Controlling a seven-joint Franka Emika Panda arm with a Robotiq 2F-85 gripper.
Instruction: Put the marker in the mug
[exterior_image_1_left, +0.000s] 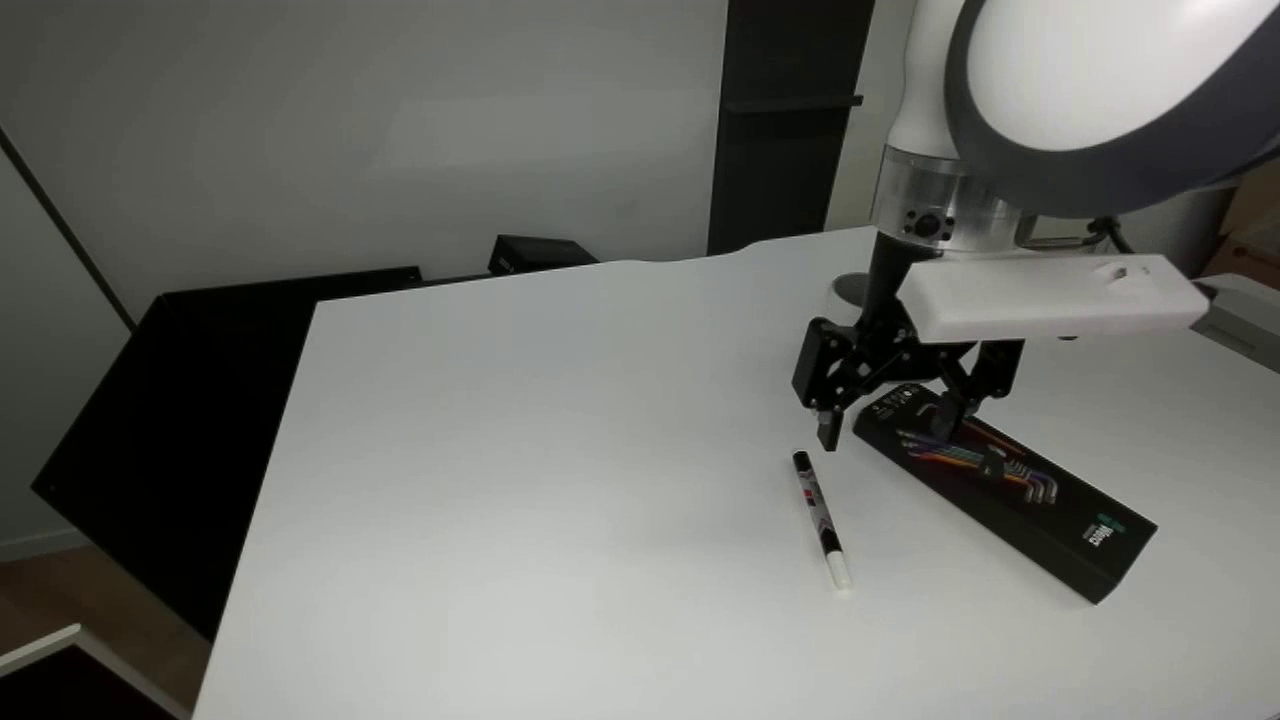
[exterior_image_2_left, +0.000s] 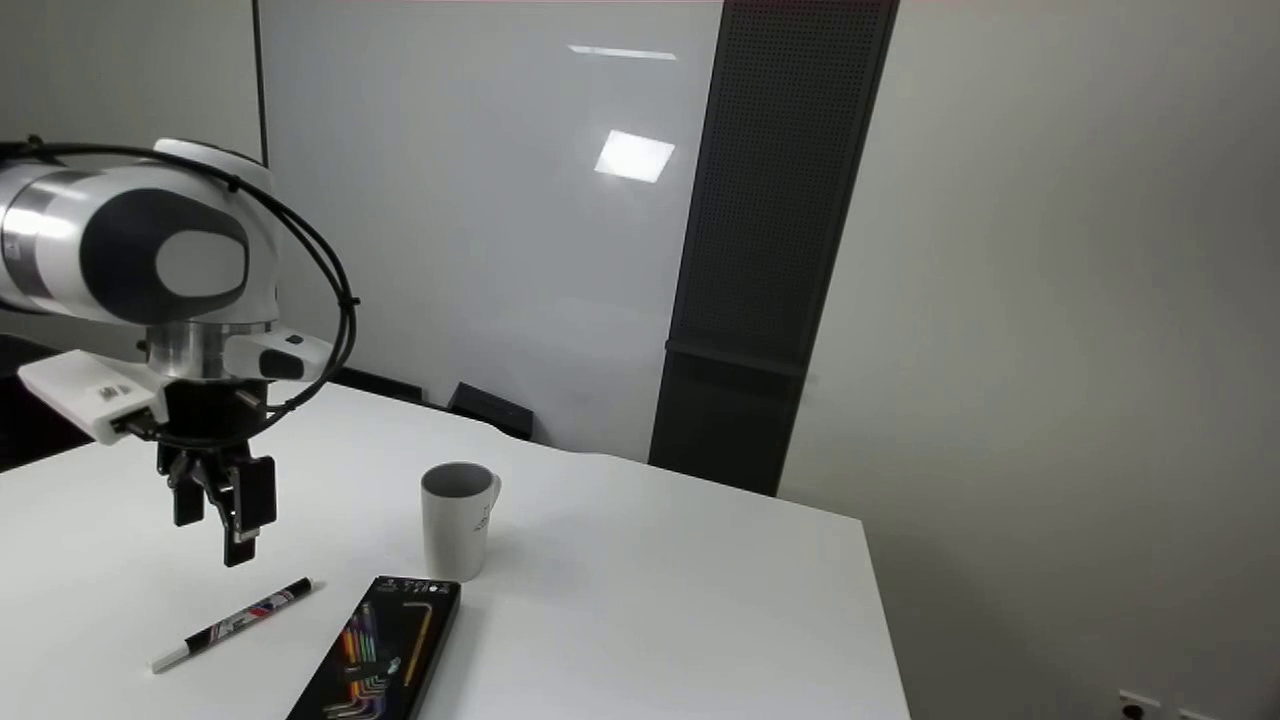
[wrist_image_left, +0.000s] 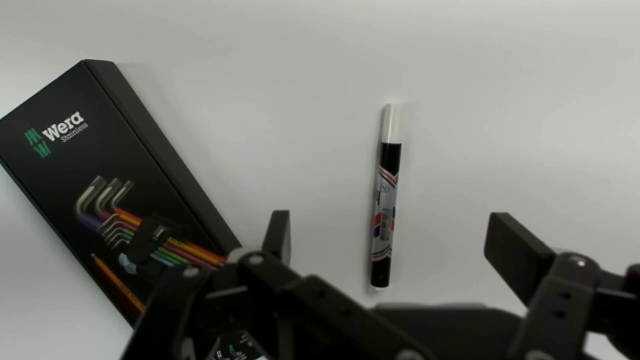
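The marker (exterior_image_1_left: 820, 512) lies flat on the white table, black and printed with a white end. It also shows in an exterior view (exterior_image_2_left: 247, 619) and in the wrist view (wrist_image_left: 385, 200). My gripper (wrist_image_left: 394, 237) is open and empty above the table. In the wrist view the marker lies between the two spread fingers, white end pointing away. The gripper also shows in both exterior views (exterior_image_1_left: 887, 428) (exterior_image_2_left: 214, 535), apart from the marker. The white mug (exterior_image_2_left: 456, 532) stands upright with its handle at the right. In an exterior view it is mostly hidden behind the gripper (exterior_image_1_left: 846, 293).
A black box with pictured hex keys (wrist_image_left: 115, 165) lies close beside the marker. It also shows in both exterior views (exterior_image_1_left: 1010, 490) (exterior_image_2_left: 385, 650), and in one of them it lies in front of the mug. The white table (exterior_image_1_left: 560, 480) ends near a wall.
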